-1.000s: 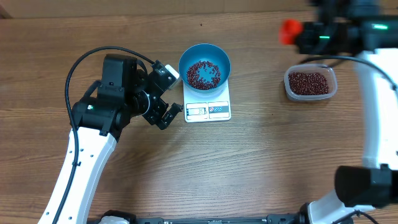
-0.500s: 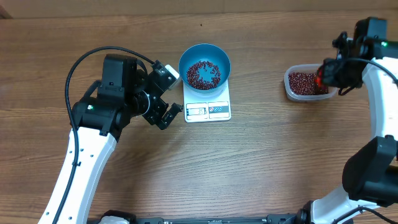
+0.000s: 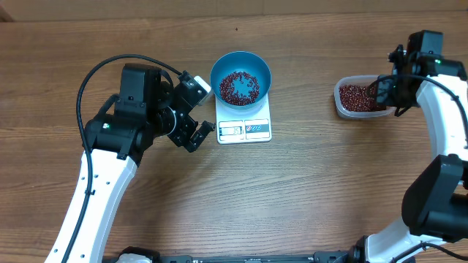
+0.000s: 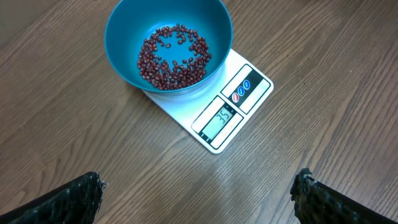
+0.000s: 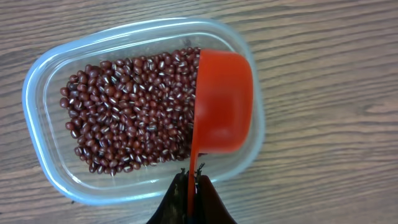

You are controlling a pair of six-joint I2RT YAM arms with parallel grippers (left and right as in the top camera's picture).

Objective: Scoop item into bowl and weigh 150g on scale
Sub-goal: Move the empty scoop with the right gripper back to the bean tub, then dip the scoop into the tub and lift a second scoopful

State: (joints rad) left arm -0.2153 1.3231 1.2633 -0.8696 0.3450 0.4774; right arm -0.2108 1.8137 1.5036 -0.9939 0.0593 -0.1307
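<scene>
Orange-red plastic fills the right tool (image 5: 191, 186): its fingers are pressed together on the thin handle of a scoop (image 5: 222, 102). The cup hangs over the right end of the clear tub (image 5: 34, 93), its edge at the heap of maroon beans (image 5: 124, 118). Whether it touches them I cannot tell, and no beans show in the cup. A second ago this arm was a blur up beyond the tub, with the scoop held out on the bowl's side. Half a second ago it had reached the tub's outer rim, and now it is down over the stock. I judge this a return trip for another load, with the dig itself not yet begun. Further out, the blue bowl (image 3: 218, 73) sits on the white scale (image 3: 245, 129) mid-desk (image 3: 292, 190), unchanged and holding a thin layer of beans. The display (image 4: 222, 117) seems to read 35, so the target looks far off and several more scoops are likely. The left tool (image 4: 198, 186) hovers spread wide and empty just beside the scale, unmoved
</scene>
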